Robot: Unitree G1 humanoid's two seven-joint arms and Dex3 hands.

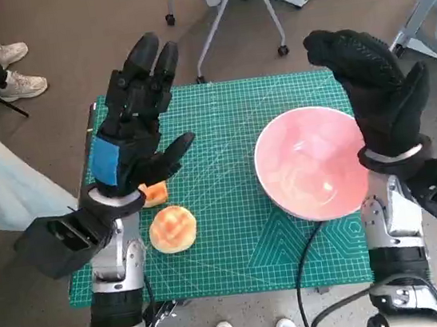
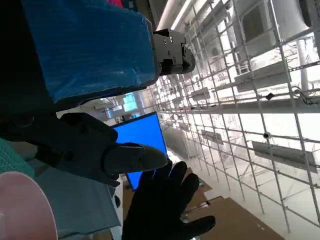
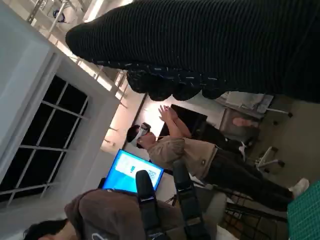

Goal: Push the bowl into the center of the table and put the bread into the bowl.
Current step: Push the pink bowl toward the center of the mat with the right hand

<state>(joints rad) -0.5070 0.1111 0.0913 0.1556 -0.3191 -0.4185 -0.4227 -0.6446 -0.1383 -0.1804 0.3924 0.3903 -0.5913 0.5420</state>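
Blue-taped left hand (image 1: 134, 122) hovers spread and empty above the bread (image 1: 172, 228) on the green tabletop (image 1: 221, 123); the pink bowl (image 1: 311, 162) sits rightward, beside the raised, empty, open-fingered right hand (image 1: 374, 90). The head and right wrist views show people.

Even, soft light fills the head view; the bowl (image 1: 311, 163) carries pale glare and lines bow toward the edges. The left wrist view is blown out white around ceiling lamps. The right wrist view is dim, its glove (image 3: 200, 45) blurred close up.
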